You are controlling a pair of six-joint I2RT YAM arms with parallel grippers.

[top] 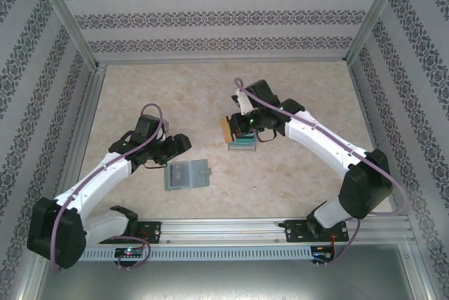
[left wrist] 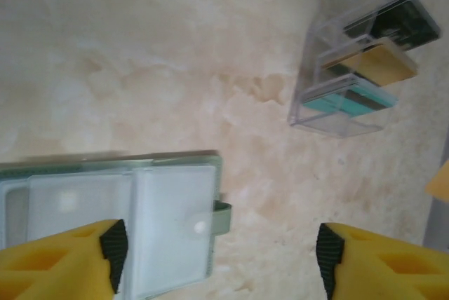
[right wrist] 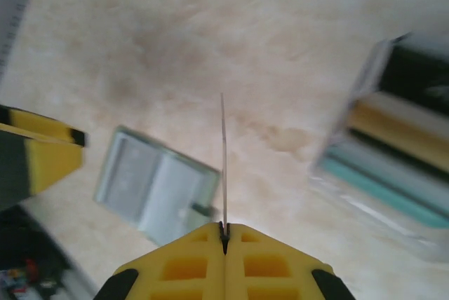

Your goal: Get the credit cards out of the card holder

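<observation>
Card holder by open, empty left end effector; right end effector tight on card

Your left arm and right arm wear the same livery: white shells over the long links and rounded black housings at the joints. A lilac cable loops along each one, and a small green light glows near the right wrist. Look at the left gripper and you'll see bright yellow fingers with black pads on their inner tips. The right gripper matches it, and its yellow fingers are moulded with rounded rectangular pockets and have black patches at the outer corners.
</observation>
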